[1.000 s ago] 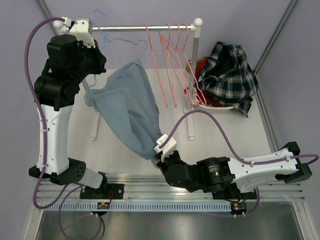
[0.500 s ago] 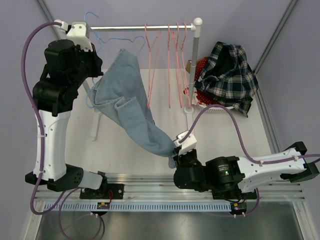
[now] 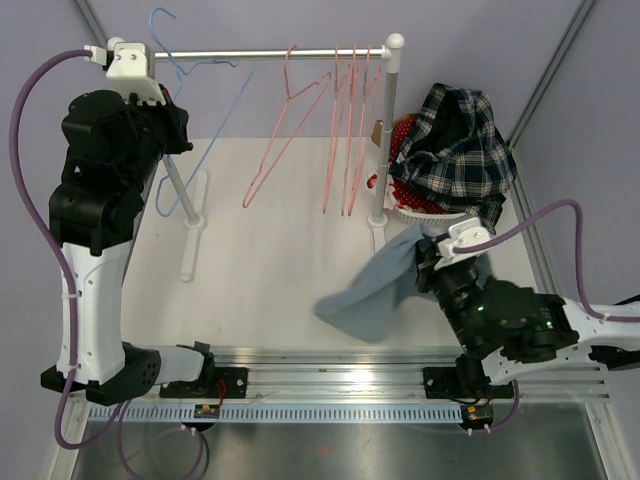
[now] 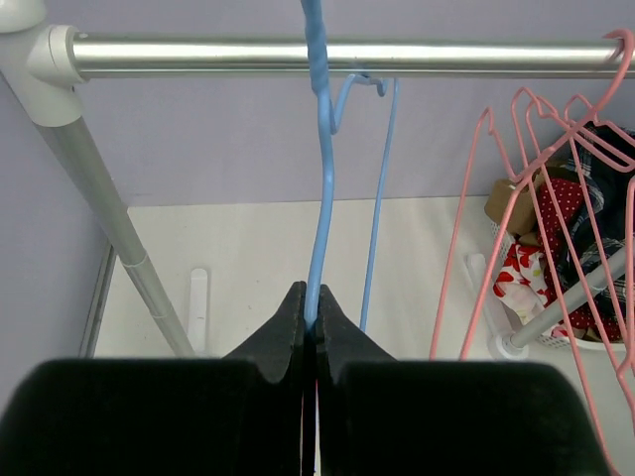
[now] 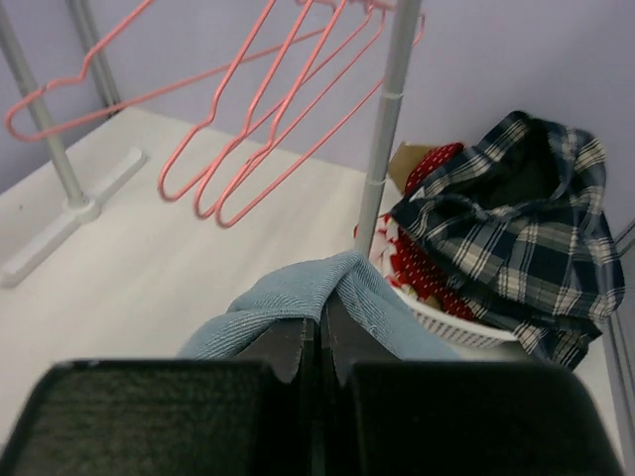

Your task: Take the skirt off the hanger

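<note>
– Blue-grey skirt (image 3: 375,290): where does it lie from the metal rail (image 3: 270,53)?

– Well in front of the rail's right end, clear of every hanger. It is already off.

– What holds it?

– The right gripper (image 5: 319,332). Its jaws are pressed together on a fold of the cloth at one end of the skirt.

– Which way does the skirt run from those jaws?

– Its long axis slants away from the rail and back towards the rail's left end. The far end droops low. From above I cannot tell whether that end rests on the table or hangs just over it.

– And the left gripper (image 4: 310,307)?

– It sits just under the rail's left end. Its jaws are pinched on the wire of the blue hanger (image 4: 319,228), which is bare and held off the rail.

– Which arm is nearer the skirt?

– The right one by far. The left is well apart from it, so I judge that putting the skirt down falls to the right arm alone.

– Anything close by?

– A white basket (image 3: 430,213) of clothes beside the rail's right end, just beyond the jaws. Pink hangers (image 3: 340,130) dangle from the rail above.
</note>
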Controlling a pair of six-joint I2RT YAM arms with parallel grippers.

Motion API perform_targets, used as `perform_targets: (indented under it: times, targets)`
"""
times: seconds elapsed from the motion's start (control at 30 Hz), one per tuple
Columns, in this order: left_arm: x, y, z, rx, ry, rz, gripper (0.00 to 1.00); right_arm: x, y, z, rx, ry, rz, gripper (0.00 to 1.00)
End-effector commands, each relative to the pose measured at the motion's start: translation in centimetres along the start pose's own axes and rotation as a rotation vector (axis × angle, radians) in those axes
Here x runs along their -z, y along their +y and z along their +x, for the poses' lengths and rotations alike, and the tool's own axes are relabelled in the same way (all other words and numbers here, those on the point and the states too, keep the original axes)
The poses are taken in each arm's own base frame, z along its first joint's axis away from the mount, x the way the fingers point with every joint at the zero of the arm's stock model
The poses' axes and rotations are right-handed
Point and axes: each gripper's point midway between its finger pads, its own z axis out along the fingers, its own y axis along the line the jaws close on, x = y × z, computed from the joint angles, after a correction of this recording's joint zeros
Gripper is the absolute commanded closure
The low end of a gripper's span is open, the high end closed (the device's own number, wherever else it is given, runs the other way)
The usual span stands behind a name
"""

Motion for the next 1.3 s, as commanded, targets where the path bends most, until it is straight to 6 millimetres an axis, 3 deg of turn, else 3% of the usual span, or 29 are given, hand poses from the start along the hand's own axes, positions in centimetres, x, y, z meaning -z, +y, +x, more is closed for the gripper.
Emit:
perform_targets:
  times: [0.0,0.03,0.1,0.13,0.3,0.4,0.43,0.47,0.5,0.53,0.57,0.6,0.63,0.67,0.73,0.77,0.8,0.9,0.93,0.97,1.0,1.03,1.07,1.1,1.13,1.17,1.2,1.23,1.27]
  targets:
    - [-0.1,-0.1,-2.1,0.011,-0.091,0.006,1.00,0.1,-4.5,-7.1,-0.095,-0.137,0.051,1.00]
    - [-0.2,-0.2,-1.9,0.012,-0.088,0.011,1.00,0.0,-5.5,-8.7,-0.100,-0.159,0.071,1.00]
    - [-0.5,-0.3,-1.5,0.017,-0.080,0.015,1.00,-0.7,-4.5,-10.5,0.055,-0.195,0.049,1.00]
    - [-0.5,-0.4,-1.5,0.020,-0.082,0.021,1.00,-1.0,-6.1,-12.4,0.069,-0.215,0.099,1.00]
    - [-0.7,-0.7,-1.2,0.028,-0.082,0.033,1.00,-3.9,-8.9,-17.9,0.299,-0.276,0.254,1.00]
    - [-0.8,-0.8,-0.8,0.030,-0.075,0.041,1.00,-6.4,-12.8,-21.2,0.360,-0.341,0.404,1.00]
    - [-0.7,-0.9,-0.8,0.032,-0.078,0.046,1.00,-6.0,-15.2,-22.2,0.359,-0.360,0.462,1.00]
    - [-0.8,-1.1,-0.6,0.034,-0.074,0.056,1.00,-9.1,-17.5,-21.9,0.408,-0.338,0.534,1.00]
    - [-0.8,-1.2,-0.5,0.038,-0.075,0.060,1.00,-10.8,-19.1,-21.1,0.455,-0.282,0.575,1.00]
    - [-0.9,-1.3,-0.3,0.039,-0.071,0.069,1.00,-11.3,-20.8,-22.2,0.462,-0.286,0.630,1.00]
    - [-1.0,-1.4,-0.1,0.040,-0.064,0.071,1.00,-15.5,-21.6,-20.5,0.509,-0.226,0.647,1.00]
    - [-1.0,-1.5,0.0,0.041,-0.063,0.076,1.00,-16.2,-24.7,-20.4,0.519,-0.212,0.730,1.00]
    - [-1.0,-1.6,0.1,0.041,-0.061,0.082,1.00,-16.6,-25.8,-21.5,0.498,-0.259,0.765,1.00]
    - [-1.1,-1.6,0.2,0.041,-0.059,0.086,1.00,-19.4,-26.6,-20.2,0.462,-0.258,0.757,1.00]
    - [-1.2,-1.7,0.4,0.041,-0.058,0.088,1.00,-20.2,-29.5,-20.6,0.395,-0.295,0.799,1.00]
    - [-1.3,-1.6,0.4,0.038,-0.056,0.086,1.00,-23.4,-29.6,-18.9,0.330,-0.299,0.744,1.00]
    - [-1.4,-1.6,0.5,0.034,-0.055,0.084,1.00,-24.1,-30.1,-19.0,0.298,-0.316,0.732,1.00]
    - [-1.8,-1.6,0.5,0.027,-0.056,0.081,1.00,-30.5,-28.8,-12.7,0.230,-0.190,0.594,1.00]
    - [-2.0,-1.5,0.5,0.025,-0.055,0.077,1.00,-31.4,-28.6,-11.6,0.194,-0.164,0.573,0.96]
    - [-2.5,-1.6,0.6,0.025,-0.049,0.075,1.00,-33.6,-28.3,-8.2,0.115,-0.092,0.552,0.82]
    - [-2.7,-1.7,0.6,0.024,-0.047,0.078,1.00,-33.6,-27.9,-5.9,0.080,0.018,0.527,0.13]
    - [-2.8,-1.8,0.3,0.025,-0.052,0.085,1.00,-34.4,-27.6,-3.1,0.046,0.089,0.510,0.01]
    - [-3.4,-1.9,0.6,0.025,-0.038,0.086,1.00,-34.3,-27.0,-1.9,-0.017,0.115,0.493,0.01]
    - [-3.6,-2.0,0.7,0.024,-0.033,0.089,1.00,-34.9,-26.3,2.6,-0.037,0.196,0.472,0.00]
    - [-3.8,-2.1,0.7,0.023,-0.030,0.090,1.00,-32.8,-25.7,0.5,-0.087,0.131,0.464,0.01]
    - [-4.2,-2.0,0.9,0.022,-0.023,0.085,1.00,-32.3,-24.9,0.9,-0.114,0.110,0.427,0.01]
    - [-4.9,-2.0,1.4,0.019,-0.005,0.080,1.00,-32.0,-24.1,4.2,-0.127,0.130,0.404,0.00]
    - [-5.5,-1.9,1.8,0.016,0.003,0.071,1.00,-31.2,-23.4,4.2,-0.165,0.108,0.382,0.01]
    - [-6.1,-1.9,2.0,0.014,0.009,0.068,1.00,-29.3,-22.3,2.1,-0.207,0.051,0.339,0.00]
